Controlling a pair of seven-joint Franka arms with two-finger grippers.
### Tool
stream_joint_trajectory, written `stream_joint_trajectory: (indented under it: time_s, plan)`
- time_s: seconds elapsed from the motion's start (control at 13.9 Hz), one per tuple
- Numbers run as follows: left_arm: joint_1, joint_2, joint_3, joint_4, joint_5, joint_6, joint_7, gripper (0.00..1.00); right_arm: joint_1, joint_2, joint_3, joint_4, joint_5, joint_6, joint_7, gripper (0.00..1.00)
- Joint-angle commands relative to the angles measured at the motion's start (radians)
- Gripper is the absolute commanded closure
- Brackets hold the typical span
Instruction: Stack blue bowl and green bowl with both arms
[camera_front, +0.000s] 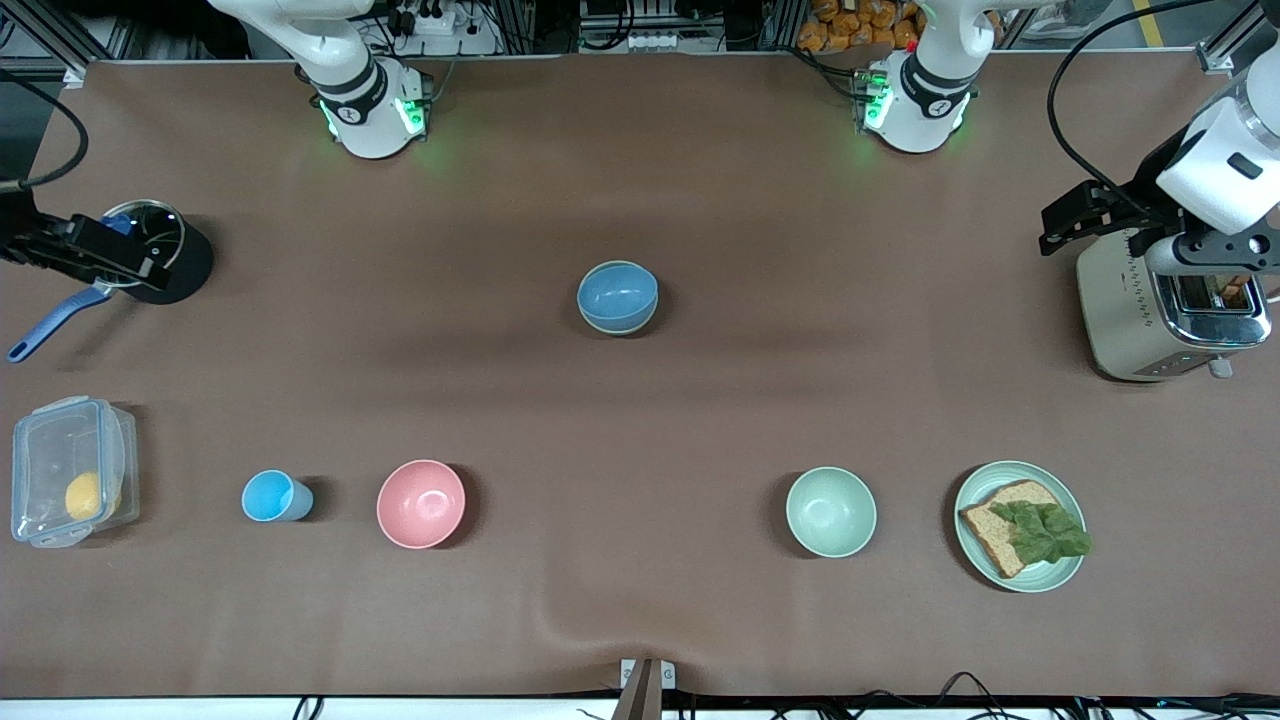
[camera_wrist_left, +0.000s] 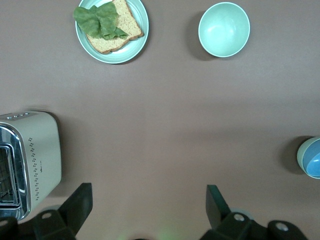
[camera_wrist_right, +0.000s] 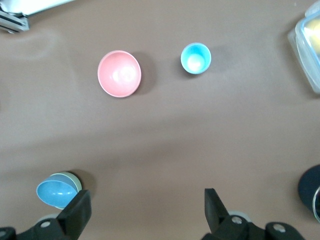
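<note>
**Bowls Nested at Mid-Table as Both Arms Wait at the Ends**

Brown cloth covers the long table (camera_front: 640, 620), with the two Franka bases along its robot edge. The blue bowl (camera_front: 617, 293) sits inside the green bowl (camera_front: 622, 325), whose sage rim shows just beneath it, at the middle of the table, well apart from both grippers and roughly between them.

The left gripper (camera_wrist_left: 148, 207) hangs with fingers spread wide and nothing between them, over the left arm's end of the table, just beside a cream toaster (camera_front: 1165, 318). Nearer the front camera than that gripper stand a mint-green bowl (camera_front: 831, 511) and a mint-green plate (camera_front: 1020, 575) carrying a slice of bread (camera_front: 995, 530) topped with a lettuce leaf (camera_front: 1045, 532).

The right gripper (camera_wrist_right: 145, 210) is likewise spread wide and empty, waiting over the right arm's end of the table beside a steel-rimmed black pot, with the pot's blue handle (camera_front: 45, 330) close below it. Nearer the front camera than that gripper lie a clear plastic container (camera_front: 70, 470) holding something yellow, a light-blue cup (camera_front: 270, 496) and a pink bowl (camera_front: 421, 503), the cup between container and bowl.
</note>
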Motion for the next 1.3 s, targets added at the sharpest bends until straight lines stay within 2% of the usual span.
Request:
stream_joint_trajectory:
  time_s: [0.0, 0.14, 0.22, 0.5, 1.22]
  plan:
    - [0.007, 0.005, -0.011, 0.018, 0.021, -0.002, 0.023, 0.00, -0.006, -0.023, 0.017, -0.047, -0.036, 0.026, -0.012, 0.00]
    - [0.007, -0.004, -0.012, 0.001, 0.021, 0.004, 0.023, 0.00, 0.001, -0.020, 0.025, -0.042, -0.093, 0.031, -0.082, 0.00]
    - [0.007, -0.007, -0.012, -0.007, 0.022, 0.019, 0.019, 0.00, 0.003, -0.020, 0.052, -0.042, -0.130, 0.043, -0.100, 0.00]
    - [0.009, -0.035, -0.014, -0.059, 0.024, 0.054, 0.010, 0.00, -0.008, -0.017, 0.062, -0.042, -0.127, 0.046, -0.103, 0.00]
    - [0.009, -0.035, -0.014, -0.059, 0.024, 0.056, 0.010, 0.00, -0.016, -0.019, 0.063, -0.042, -0.168, 0.038, -0.251, 0.00]
